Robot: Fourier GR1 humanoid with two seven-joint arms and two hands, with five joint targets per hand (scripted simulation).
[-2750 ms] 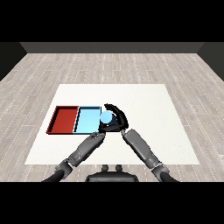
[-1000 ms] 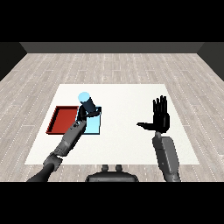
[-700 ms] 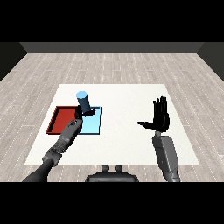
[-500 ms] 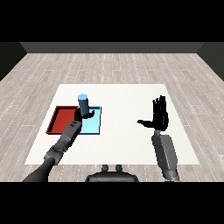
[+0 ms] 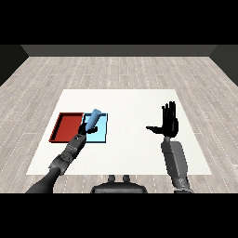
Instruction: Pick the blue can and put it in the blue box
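Observation:
The blue can (image 5: 93, 119) leans with its top to the right over the light blue tray (image 5: 101, 134). My left hand (image 5: 85, 131) is at the can's lower end, on the tray's left side, with its fingers curled round the base. My right hand (image 5: 169, 123) is held up above the table's right half, far from the can and trays. It is open, with fingers straight up and thumb out to the left.
The red tray (image 5: 67, 127) lies directly left of the light blue tray, touching it. Both sit on the left part of the white table (image 5: 130, 107). My left forearm (image 5: 65, 158) crosses the table's near-left corner.
The can has dropped lower toward the light blue tray and tipped from upright to leaning right. The left hand went down with it. The right hand has stayed raised and open.

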